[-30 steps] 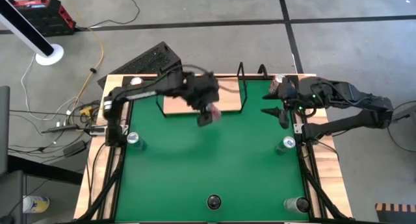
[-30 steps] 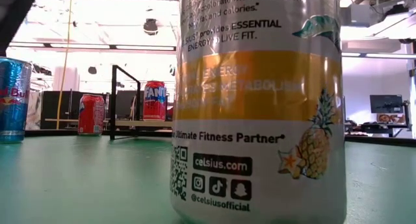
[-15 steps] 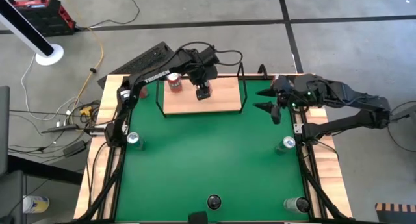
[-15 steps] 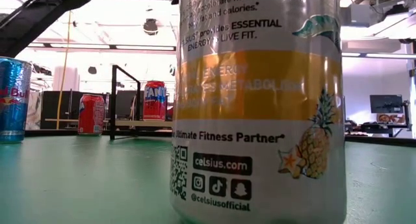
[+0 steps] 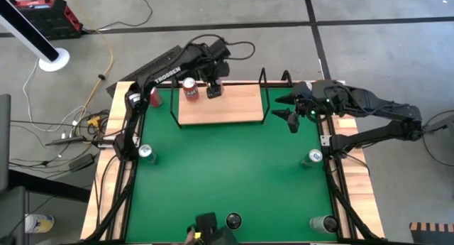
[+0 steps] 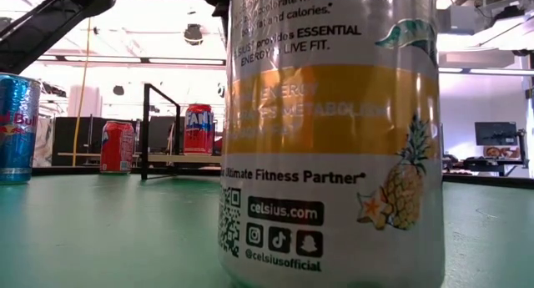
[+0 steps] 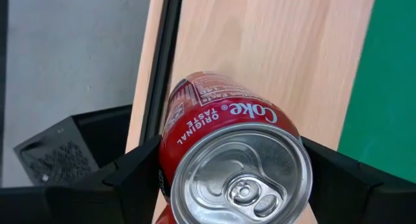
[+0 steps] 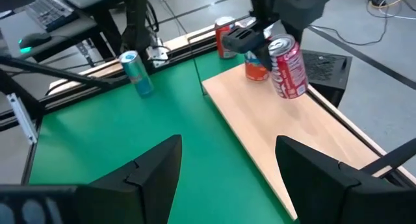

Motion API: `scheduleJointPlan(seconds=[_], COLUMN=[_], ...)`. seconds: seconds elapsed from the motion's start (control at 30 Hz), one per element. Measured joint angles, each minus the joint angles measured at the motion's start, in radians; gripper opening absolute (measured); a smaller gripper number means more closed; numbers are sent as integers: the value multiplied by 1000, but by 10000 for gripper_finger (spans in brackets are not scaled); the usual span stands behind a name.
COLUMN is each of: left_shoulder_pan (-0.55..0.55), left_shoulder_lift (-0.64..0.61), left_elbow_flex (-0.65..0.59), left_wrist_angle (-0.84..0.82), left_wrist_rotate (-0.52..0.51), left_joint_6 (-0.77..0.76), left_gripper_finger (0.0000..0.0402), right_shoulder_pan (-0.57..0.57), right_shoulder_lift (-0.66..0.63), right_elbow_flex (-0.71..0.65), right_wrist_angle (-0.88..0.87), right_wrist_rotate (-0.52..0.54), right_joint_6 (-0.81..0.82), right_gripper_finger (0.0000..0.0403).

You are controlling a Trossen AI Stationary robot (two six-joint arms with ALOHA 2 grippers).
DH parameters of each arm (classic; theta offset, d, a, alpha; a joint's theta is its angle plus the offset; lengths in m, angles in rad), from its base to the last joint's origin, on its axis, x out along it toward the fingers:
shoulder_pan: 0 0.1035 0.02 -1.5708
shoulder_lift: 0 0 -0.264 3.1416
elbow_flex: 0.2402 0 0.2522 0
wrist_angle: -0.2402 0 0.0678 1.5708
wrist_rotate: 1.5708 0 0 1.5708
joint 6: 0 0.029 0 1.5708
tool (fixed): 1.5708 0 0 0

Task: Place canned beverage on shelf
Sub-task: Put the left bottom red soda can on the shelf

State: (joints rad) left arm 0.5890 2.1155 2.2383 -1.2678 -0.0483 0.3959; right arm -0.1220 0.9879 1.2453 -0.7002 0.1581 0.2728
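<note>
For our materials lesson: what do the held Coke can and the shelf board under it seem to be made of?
Coke can: likely aluminium, its bare silvery lid shiny, its body painted glossy red. Shelf board: light wood or wood-look laminate, matte, with faint grain lines; black rod frame, probably metal.

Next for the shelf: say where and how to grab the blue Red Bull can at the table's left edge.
Grip the Red Bull can around its mid-wall, from the table's centre side. It stands upright and slim; the left arm's frame likely crowds its outer side.
</note>
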Motion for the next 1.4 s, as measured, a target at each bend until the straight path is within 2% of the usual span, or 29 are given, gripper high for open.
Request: scheduleJointPlan(seconds=[0.17,0.33,1.4], left_shoulder_pan=[16,17,51], left_shoulder_lift=[0,0,90], left_elbow_flex=[0,0,1], left_wrist_angle=[-4,-2,-63], left_wrist_rotate=[43,41,104], left_joint_6=[37,67,108], left_gripper_finger=[285,285,285], right_shoulder_pan=[-34,-51,-50], right_shoulder_lift=[0,0,0], right_elbow_flex=[0,0,0], right_wrist_angle=[-2,-2,-3], right_wrist_rotate=[0,-1,-4], right_joint_6=[0,-1,0], right_gripper_finger=[275,275,275])
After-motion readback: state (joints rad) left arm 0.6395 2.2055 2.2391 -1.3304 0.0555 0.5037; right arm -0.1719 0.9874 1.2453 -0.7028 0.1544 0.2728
